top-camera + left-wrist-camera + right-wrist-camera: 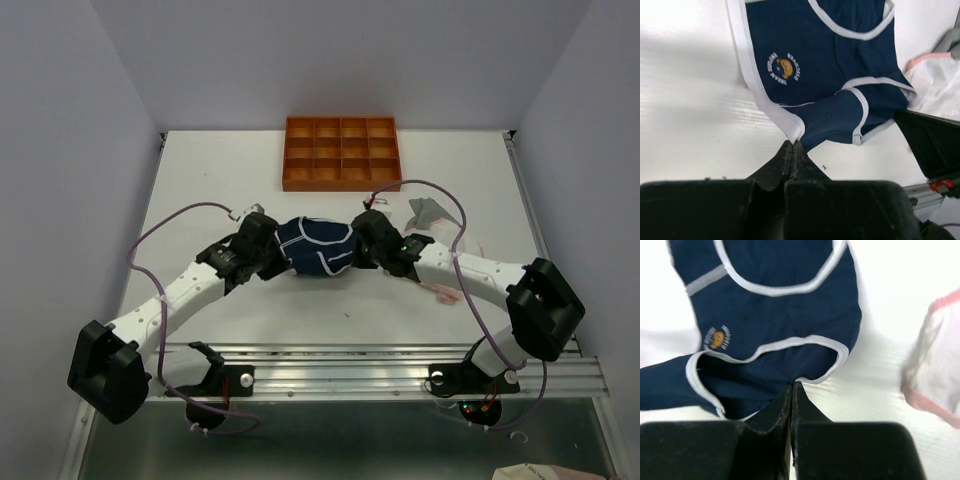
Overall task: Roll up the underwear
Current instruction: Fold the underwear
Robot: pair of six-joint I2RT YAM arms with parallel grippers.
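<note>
Wrist views show left jaws and right jaws each clamped shut on trim of the navy underwear (830,65); such shallow bites could slip under uneven pulling.

Looks like a robotics lab test cell. Boxed in by plain pale walls (60,120) to either side of, and beyond, the left gripper (276,253) and right gripper (362,246). Under them a white table (200,170); behind them an aluminium rail (350,365) with both arms (190,290) bolted on. Loose purple cables (150,236) looped along the arms. Ahead of the grippers, an orange compartment tray (340,152).
</note>
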